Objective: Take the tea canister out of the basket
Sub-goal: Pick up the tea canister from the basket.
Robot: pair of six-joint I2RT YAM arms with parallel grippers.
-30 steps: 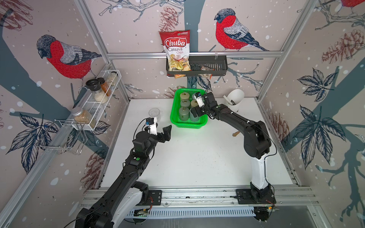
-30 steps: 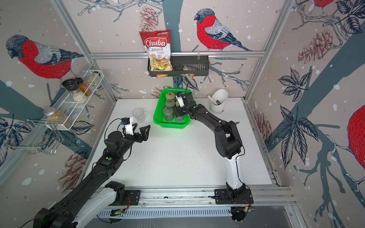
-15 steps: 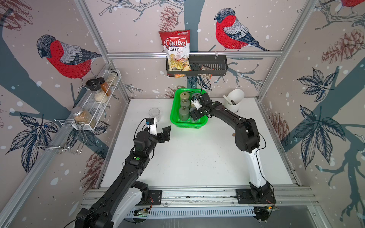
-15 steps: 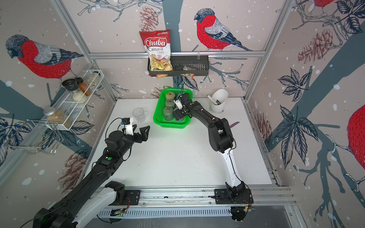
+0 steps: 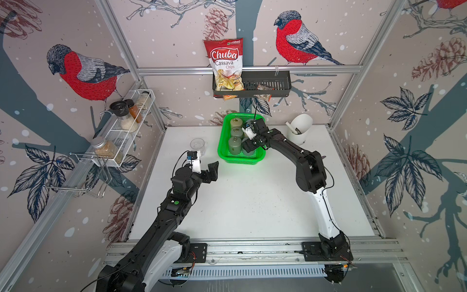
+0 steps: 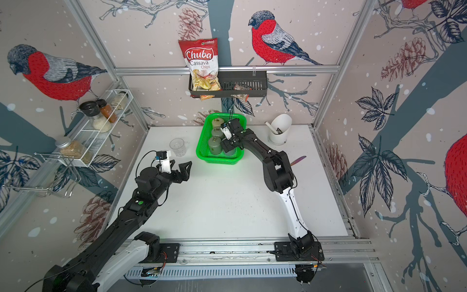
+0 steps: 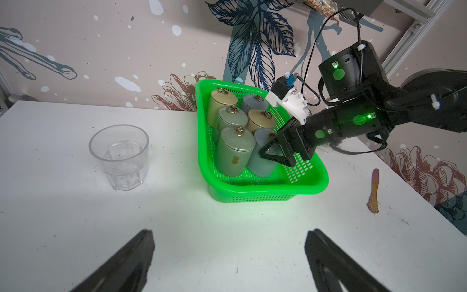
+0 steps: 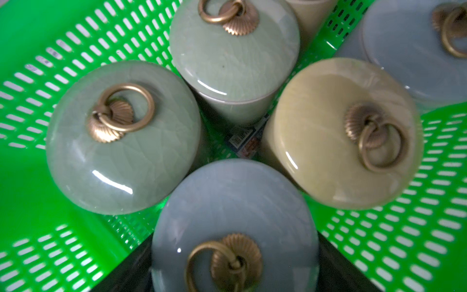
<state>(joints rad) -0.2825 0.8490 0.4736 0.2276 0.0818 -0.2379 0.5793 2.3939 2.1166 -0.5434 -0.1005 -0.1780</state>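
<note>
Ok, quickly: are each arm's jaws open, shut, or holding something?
Left gripper: open, empty.
Right gripper: jaws straddle the blue-grey canister; grip cannot be told.

bright even light, small glare on canister lids, soft close-up blur

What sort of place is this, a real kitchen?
Probably a mock kitchen for robot trials: spice rack, chips bag, wallpapered panels in a bare aluminium frame.

Laboratory robot cell dressed as a kitchen corner: aluminium frame, bird-print wall panels, white tabletop, wire spice shelf, black snack rack, robot-base rail.
</note>
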